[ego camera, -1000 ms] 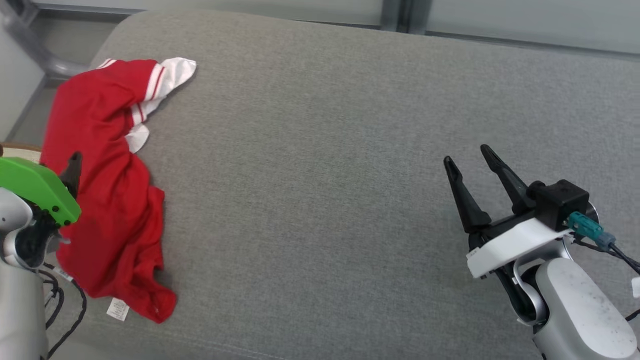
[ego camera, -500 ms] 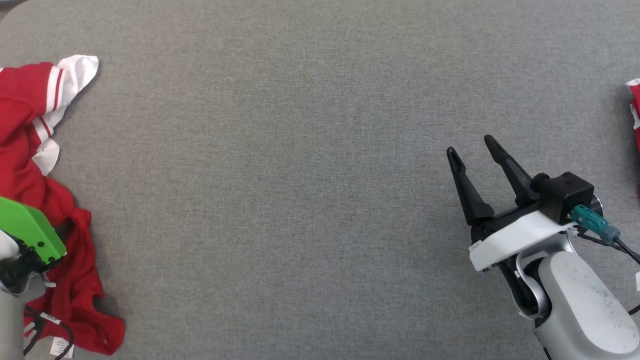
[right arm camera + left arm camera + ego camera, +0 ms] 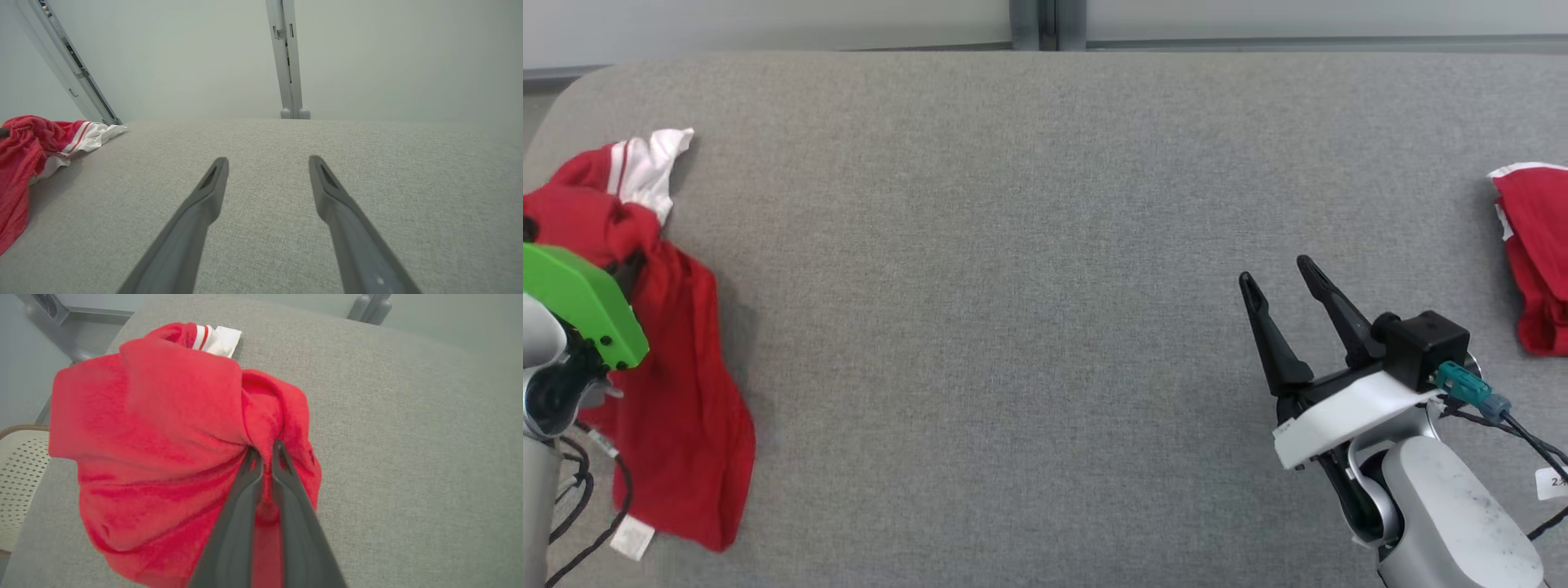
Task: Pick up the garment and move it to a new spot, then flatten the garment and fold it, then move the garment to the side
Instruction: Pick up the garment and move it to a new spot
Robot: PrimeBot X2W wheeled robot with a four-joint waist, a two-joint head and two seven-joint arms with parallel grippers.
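The garment [image 3: 678,392] is red with a white striped sleeve, and it lies bunched at the left end of the grey cushion [image 3: 1013,245]. In the left wrist view my left gripper [image 3: 263,451] is shut on a raised fold of the garment [image 3: 163,416], and cloth drapes around the fingers. In the head view the arm's green cover [image 3: 580,306] sits over the garment's left part and hides the fingers. My right gripper [image 3: 1274,273] hovers open over bare cushion at the right, with nothing between its fingers [image 3: 267,160]. The garment [image 3: 20,171] also lies far to that gripper's left.
A second red and white cloth [image 3: 1535,261] lies at the cushion's right edge. A perforated pale seat [image 3: 18,477] stands beyond the cushion's left end. A pale wall with a grey post [image 3: 1033,20] runs behind. Black cables [image 3: 580,506] hang beside my left arm.
My left gripper has closed on the garment, which is now gathered and pulled up into a bunch. The head camera has shifted. The right gripper stays open.
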